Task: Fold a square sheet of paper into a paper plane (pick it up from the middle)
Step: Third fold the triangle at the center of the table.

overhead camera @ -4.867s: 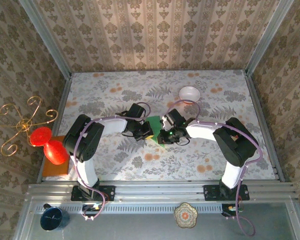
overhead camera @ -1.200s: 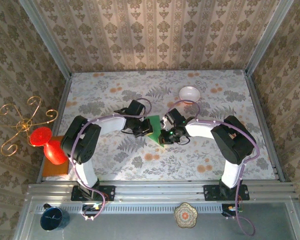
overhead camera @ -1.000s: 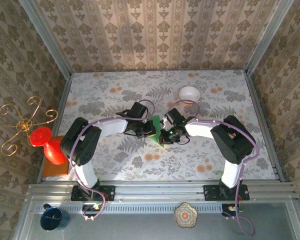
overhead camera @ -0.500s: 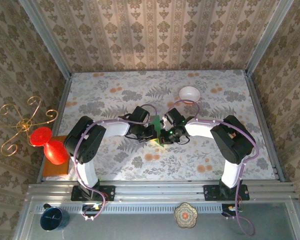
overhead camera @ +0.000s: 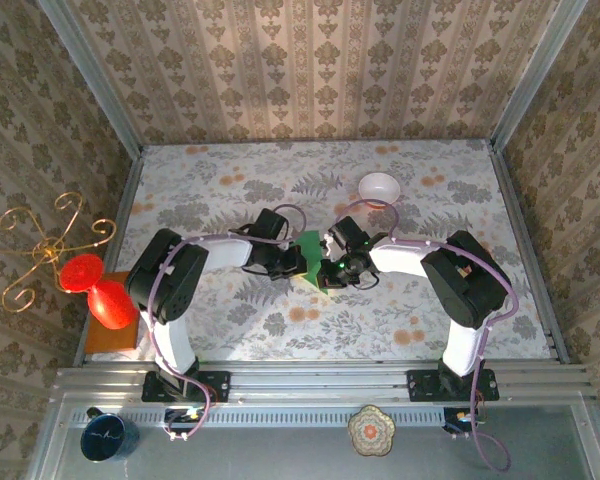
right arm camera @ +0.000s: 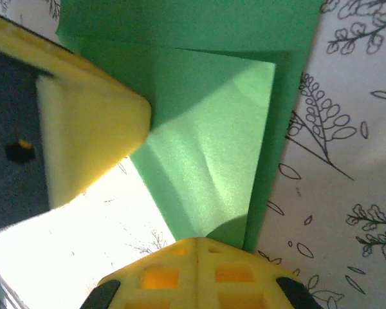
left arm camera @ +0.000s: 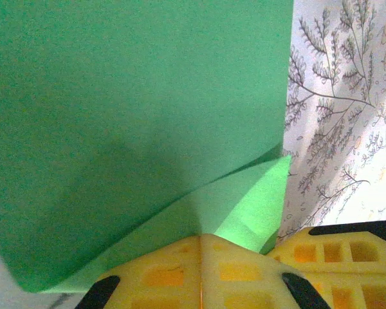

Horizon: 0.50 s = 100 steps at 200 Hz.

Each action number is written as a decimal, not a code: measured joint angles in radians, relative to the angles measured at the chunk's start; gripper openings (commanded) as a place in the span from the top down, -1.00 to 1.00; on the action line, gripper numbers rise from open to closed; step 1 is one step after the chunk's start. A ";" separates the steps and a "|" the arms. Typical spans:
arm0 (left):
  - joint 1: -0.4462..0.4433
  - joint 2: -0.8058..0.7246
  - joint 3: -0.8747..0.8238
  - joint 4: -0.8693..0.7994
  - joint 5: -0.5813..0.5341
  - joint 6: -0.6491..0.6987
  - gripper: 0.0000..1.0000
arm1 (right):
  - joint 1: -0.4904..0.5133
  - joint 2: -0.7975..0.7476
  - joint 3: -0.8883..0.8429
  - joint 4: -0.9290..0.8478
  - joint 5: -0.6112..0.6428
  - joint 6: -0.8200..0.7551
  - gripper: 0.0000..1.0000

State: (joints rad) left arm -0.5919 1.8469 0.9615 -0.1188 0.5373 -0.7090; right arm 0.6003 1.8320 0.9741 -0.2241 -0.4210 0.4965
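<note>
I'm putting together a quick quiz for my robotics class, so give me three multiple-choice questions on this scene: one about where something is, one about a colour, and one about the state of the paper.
1. Where is the white bowl relative to the paper sheet?
A. beyond it, farther from the arm bases and to the right
B. nearer the arm bases than it
C. resting on top of it

2. What colour is the paper sheet?
A. red
B. white
C. green

3. What state is the paper sheet in?
A. crumpled into a ball
B. partly folded, with layers overlapping
C. torn in two

Answers: 1 A, the top view has the bowl past the sheet. 2 C, it is green in every view. 3 B, the wrist views show a flap lying over another layer.
</note>
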 measured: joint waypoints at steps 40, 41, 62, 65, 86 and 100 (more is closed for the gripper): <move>0.065 0.005 -0.021 0.024 0.063 0.029 0.81 | -0.001 0.000 -0.009 0.042 0.006 0.004 0.97; 0.066 0.005 -0.022 0.024 0.063 0.030 0.81 | -0.001 0.000 -0.010 0.043 0.006 0.005 0.97; 0.093 0.005 -0.030 0.038 0.077 0.034 0.80 | -0.002 0.000 -0.014 0.059 0.006 0.008 0.97; 0.099 0.005 -0.031 0.038 0.078 0.035 0.80 | -0.002 0.000 -0.015 0.061 0.006 0.008 0.97; 0.144 0.005 -0.031 0.040 0.080 0.045 0.79 | -0.003 0.000 -0.017 0.066 0.005 0.009 0.96; 0.169 0.005 -0.031 0.041 0.079 0.053 0.79 | -0.005 0.000 -0.021 0.072 0.003 0.010 0.96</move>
State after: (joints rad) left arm -0.4229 1.8523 0.9302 -0.0776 0.6163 -0.6559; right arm 0.5953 1.8320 0.9535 -0.1524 -0.4175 0.5060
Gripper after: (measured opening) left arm 0.104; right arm 0.068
